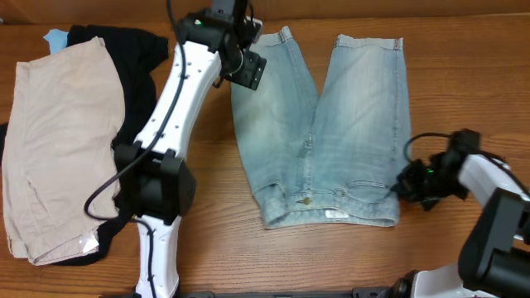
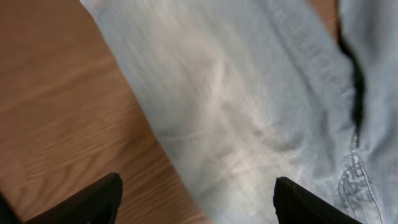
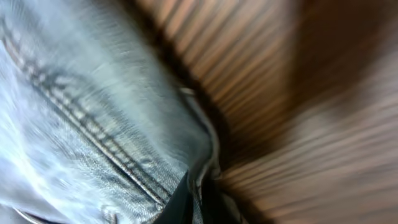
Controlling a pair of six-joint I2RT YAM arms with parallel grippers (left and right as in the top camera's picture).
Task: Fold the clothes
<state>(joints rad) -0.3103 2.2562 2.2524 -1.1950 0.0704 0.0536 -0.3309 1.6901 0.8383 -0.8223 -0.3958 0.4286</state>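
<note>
The clothes, a pair of faded light-blue denim shorts, lie spread flat on the wooden table, waistband toward the front edge and legs pointing to the back. My left gripper hovers open over the outer edge of the left leg near its hem. In the left wrist view its fingers straddle the denim edge and bare wood, holding nothing. My right gripper is at the right end of the waistband. In the right wrist view it is shut on the shorts, pinching their side edge.
Beige shorts lie at the far left on top of a black garment, with a small light-blue scrap behind them. The left arm's base stands between that pile and the denim. Bare wood runs along the front.
</note>
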